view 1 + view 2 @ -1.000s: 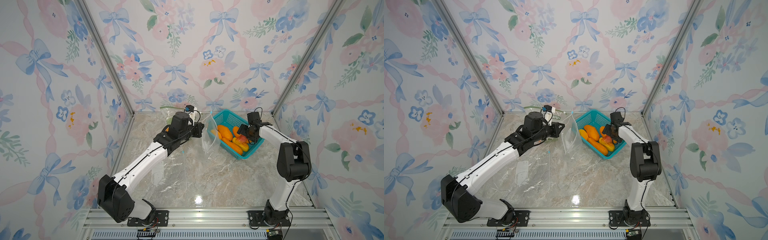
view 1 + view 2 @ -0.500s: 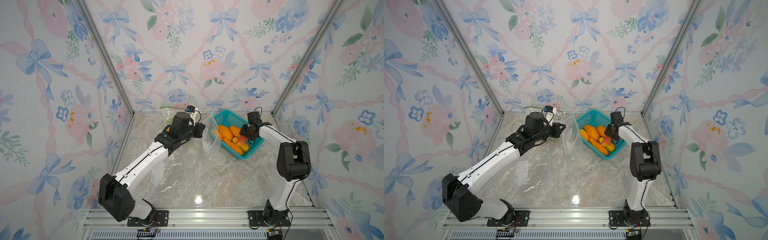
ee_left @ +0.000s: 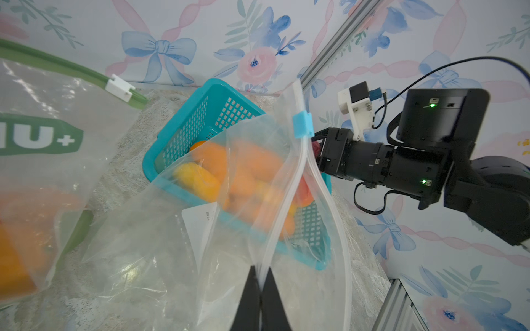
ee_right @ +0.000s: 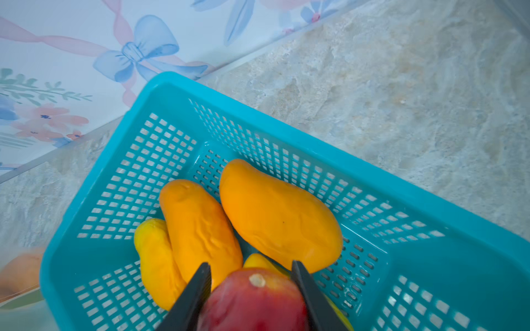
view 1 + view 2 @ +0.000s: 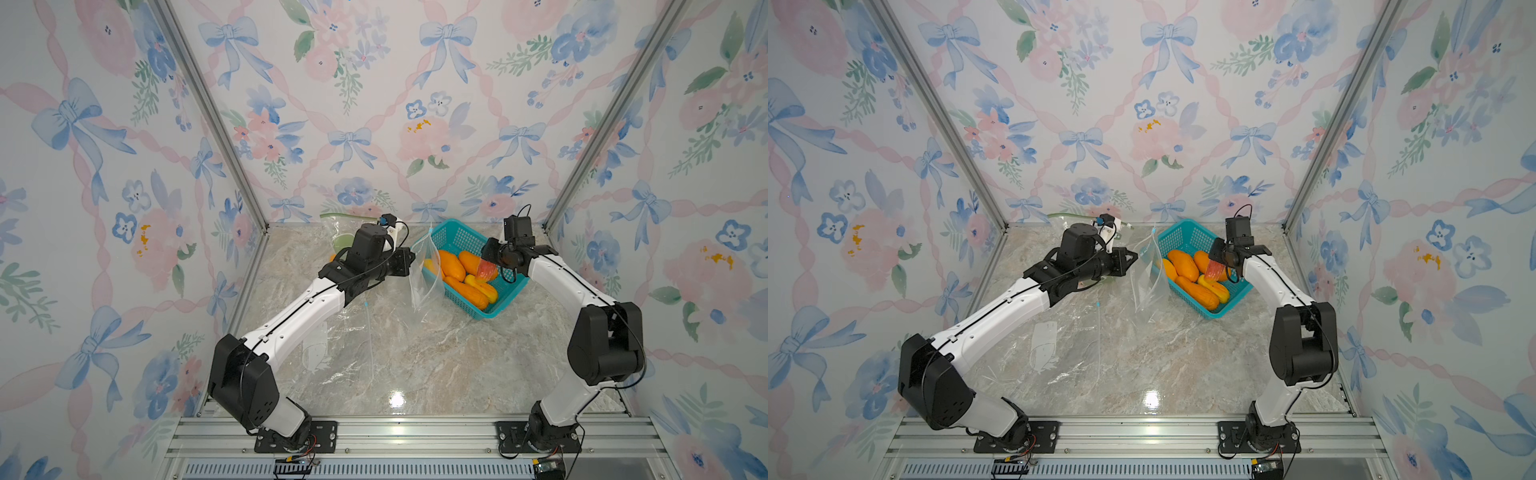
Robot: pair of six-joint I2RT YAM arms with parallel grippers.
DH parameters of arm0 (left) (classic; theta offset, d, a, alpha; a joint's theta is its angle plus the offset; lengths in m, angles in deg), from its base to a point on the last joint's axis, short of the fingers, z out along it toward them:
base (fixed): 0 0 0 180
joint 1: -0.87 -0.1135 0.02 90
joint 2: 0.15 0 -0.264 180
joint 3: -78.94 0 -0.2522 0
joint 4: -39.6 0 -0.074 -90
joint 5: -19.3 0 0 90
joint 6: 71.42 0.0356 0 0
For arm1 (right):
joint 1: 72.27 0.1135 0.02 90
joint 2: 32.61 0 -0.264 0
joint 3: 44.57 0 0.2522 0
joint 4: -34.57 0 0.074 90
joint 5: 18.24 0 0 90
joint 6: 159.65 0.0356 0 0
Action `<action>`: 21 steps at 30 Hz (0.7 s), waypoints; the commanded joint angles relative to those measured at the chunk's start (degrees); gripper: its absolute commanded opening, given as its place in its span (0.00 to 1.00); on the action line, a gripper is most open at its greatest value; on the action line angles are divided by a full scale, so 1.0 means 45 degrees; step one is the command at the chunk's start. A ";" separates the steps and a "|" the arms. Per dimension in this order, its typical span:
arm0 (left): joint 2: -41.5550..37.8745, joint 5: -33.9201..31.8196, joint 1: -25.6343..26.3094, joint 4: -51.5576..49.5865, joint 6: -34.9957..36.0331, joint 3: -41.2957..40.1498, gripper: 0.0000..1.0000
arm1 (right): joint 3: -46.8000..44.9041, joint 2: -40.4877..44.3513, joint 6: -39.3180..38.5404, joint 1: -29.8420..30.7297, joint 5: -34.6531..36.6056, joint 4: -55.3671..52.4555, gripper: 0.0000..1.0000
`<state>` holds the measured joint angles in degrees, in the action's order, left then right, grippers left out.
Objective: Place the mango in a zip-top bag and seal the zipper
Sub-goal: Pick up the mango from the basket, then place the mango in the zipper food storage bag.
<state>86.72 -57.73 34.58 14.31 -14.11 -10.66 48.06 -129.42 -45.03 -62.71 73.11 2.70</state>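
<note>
Holding the red mango (image 4: 252, 303) just over the basket (image 4: 286, 134), right gripper (image 4: 250, 266) closed on its sides; we judge it firm, smooth, slip-prone. Beside the basket, left gripper (image 3: 260, 279) pinches the limp bag (image 3: 172, 258).

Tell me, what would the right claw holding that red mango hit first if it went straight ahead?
Probably the orange mangoes in the teal basket: the wrist view shows them just beyond the red mango held by the right gripper, though depth is unclear.
</note>
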 commanded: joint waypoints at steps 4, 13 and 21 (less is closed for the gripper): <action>0.0313 0.0380 0.0047 0.0316 -0.0391 0.0541 0.00 | -0.0159 0.2490 -0.1818 0.1922 0.0507 0.1960 0.03; 0.0889 0.0659 0.0048 0.0351 -0.0555 0.1044 0.00 | -0.1287 0.4571 -0.3421 0.4696 0.1186 0.5725 0.06; 0.0847 0.0857 -0.0009 0.0375 -0.0651 0.1191 0.00 | -0.2541 0.4179 -0.4468 0.6036 0.1093 0.9411 0.07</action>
<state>90.66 -55.00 34.58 15.12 -16.23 -6.90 38.27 -109.23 -62.29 -36.68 77.43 36.01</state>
